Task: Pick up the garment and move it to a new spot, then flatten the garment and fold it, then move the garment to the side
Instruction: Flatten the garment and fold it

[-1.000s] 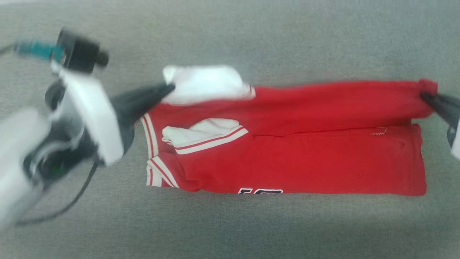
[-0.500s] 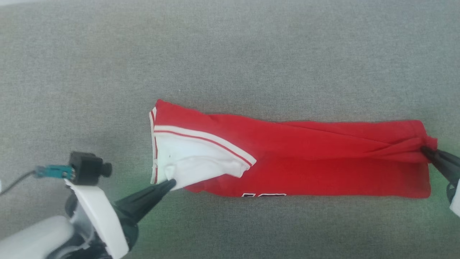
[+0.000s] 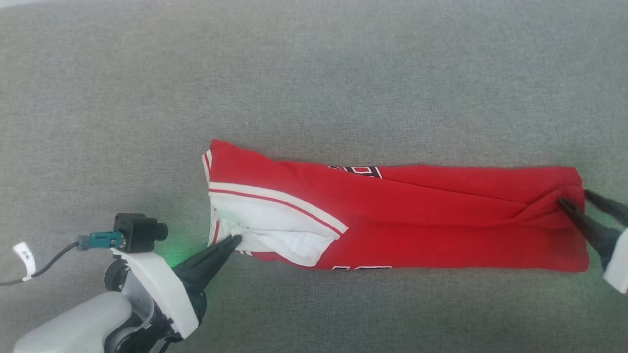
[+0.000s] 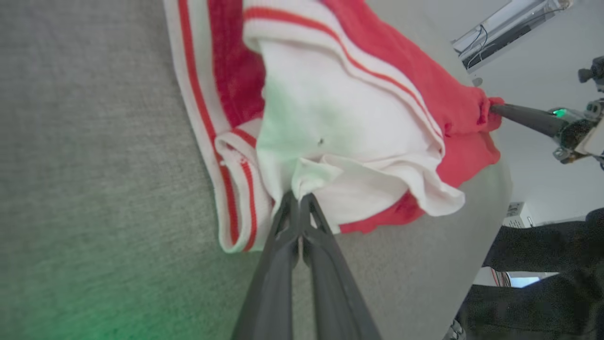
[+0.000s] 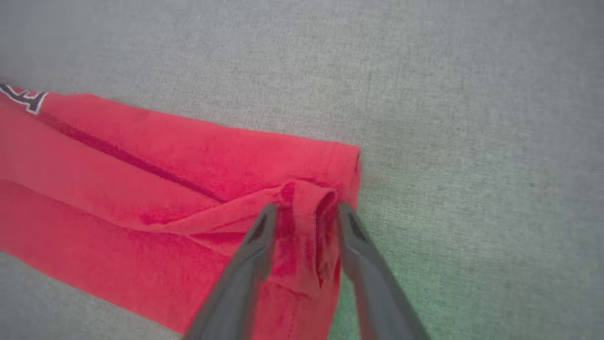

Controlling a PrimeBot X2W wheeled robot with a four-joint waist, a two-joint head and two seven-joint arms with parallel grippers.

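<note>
Jersey (image 3: 392, 220) lies folded in a long band across frame centre on grey mat (image 3: 314, 73), white lining (image 3: 274, 235) showing at its left end. Left gripper (image 3: 234, 240), lower left, is clamped on that lining; right gripper (image 3: 574, 197), right edge, has fingers parted around a bunched hem (image 5: 306, 226). Risk: hem catches a right finger on retreat, or left tugs lining, spoiling the fold.

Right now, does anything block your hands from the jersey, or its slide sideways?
Nothing visible does. The left hand pinches the garment by its white lining, the right hand stands open around its red hem; grey surface lies around.
</note>
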